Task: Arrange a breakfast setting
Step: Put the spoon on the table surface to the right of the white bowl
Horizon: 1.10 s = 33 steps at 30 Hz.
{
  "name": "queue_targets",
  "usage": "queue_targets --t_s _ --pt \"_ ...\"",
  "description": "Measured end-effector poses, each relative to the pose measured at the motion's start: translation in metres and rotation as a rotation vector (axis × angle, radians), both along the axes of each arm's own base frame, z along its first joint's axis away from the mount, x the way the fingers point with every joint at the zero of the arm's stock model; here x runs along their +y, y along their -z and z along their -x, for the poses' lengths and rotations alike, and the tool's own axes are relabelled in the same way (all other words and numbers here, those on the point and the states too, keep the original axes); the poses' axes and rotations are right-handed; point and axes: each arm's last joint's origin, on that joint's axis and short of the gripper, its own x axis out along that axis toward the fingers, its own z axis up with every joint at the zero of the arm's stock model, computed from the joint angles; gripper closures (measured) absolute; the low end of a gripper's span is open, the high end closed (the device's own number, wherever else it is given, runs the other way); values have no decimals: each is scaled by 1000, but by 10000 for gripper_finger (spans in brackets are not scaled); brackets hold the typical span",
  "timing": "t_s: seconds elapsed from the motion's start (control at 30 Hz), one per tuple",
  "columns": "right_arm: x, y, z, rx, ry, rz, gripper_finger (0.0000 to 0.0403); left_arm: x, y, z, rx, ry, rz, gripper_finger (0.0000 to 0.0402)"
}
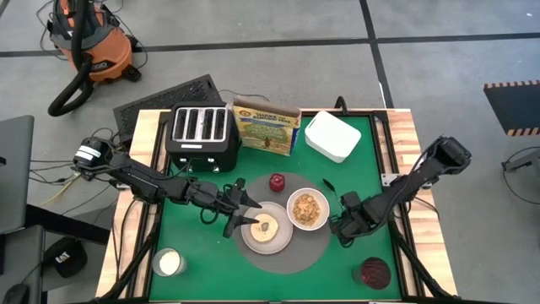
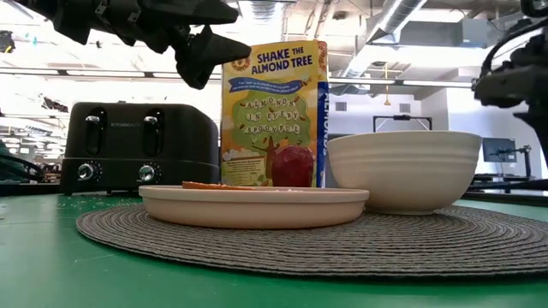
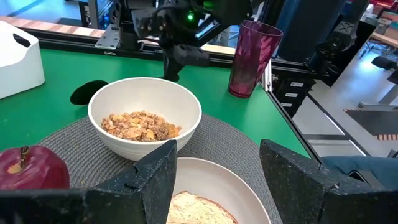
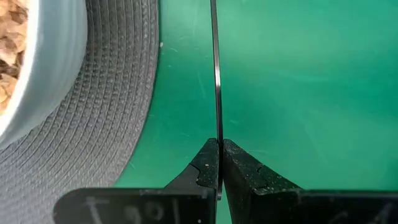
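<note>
The left arm stretches in low from the left edge, its left gripper point(image 1: 243, 211) hanging mid-table with fingers point(image 3: 149, 180) spread partway. The right arm angles in from the far right, its right gripper point(image 1: 340, 228) pinched tight on the spoon point(image 4: 217, 74).

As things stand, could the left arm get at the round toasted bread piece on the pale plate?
Probably yes: the left pincer hangs open right over the round toasted bread piece on the round pale plate, nothing between them.

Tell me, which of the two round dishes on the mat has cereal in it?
The smaller white bowl, the one farther from the toaster, holds brown cereal. The flat pale plate beside it carries a toasted bread piece instead.
</note>
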Motion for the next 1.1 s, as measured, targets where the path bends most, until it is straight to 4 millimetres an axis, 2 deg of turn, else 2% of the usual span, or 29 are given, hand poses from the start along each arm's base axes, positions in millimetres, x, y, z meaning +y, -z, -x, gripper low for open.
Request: queue_targets --t_s 0.27,0.63,0.93,1.1 --pt "6 18 -10 5 75 4 366 0 0 0 4 1 -1 187" --pt "10 20 -16 -45 108 -32 349 0 0 0 4 1 -1 187" --pt "12 33 -18 27 87 -9 341 0 0 0 0 0 0 187" --pt "12 34 -18 41 71 -16 341 0 0 0 -2 1 1 187"
